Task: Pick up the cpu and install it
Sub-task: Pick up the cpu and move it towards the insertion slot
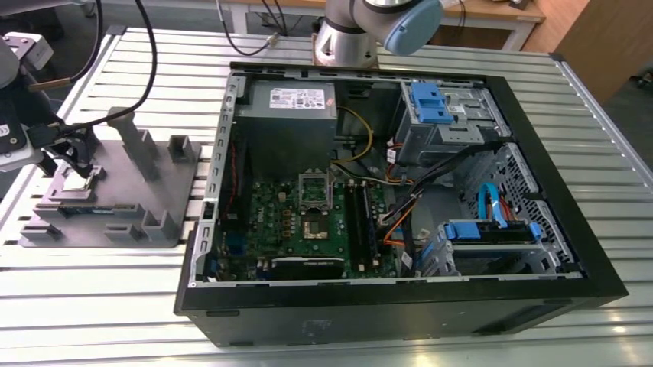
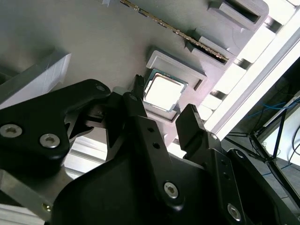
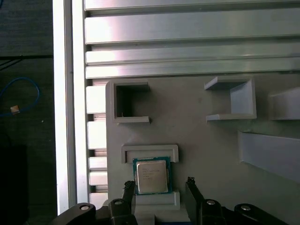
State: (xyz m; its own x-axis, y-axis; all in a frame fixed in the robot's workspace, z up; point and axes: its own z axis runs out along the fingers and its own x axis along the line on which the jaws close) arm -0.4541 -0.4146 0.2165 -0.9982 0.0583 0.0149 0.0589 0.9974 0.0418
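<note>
The cpu (image 3: 151, 176) is a small square chip with a shiny silver top, lying flat in a shallow pocket of the grey holding fixture (image 1: 153, 191) at the exterior view's left. In the exterior view the cpu (image 1: 79, 181) sits just under my gripper (image 1: 69, 162). My gripper (image 3: 159, 183) is open, one black finger on each side of the chip and a gap on at least one side. In the second wrist view the fingers (image 2: 140, 117) frame the cpu (image 2: 161, 92) from above. The dark socket (image 1: 313, 226) sits on the green motherboard inside the case.
The open black computer case (image 1: 571, 229) lies on the slatted aluminium table (image 1: 92, 306), with a grey power supply (image 1: 286, 107), blue drive brackets (image 1: 433, 103) and cables inside. The fixture carries upright posts (image 1: 133, 141) and brackets near the gripper.
</note>
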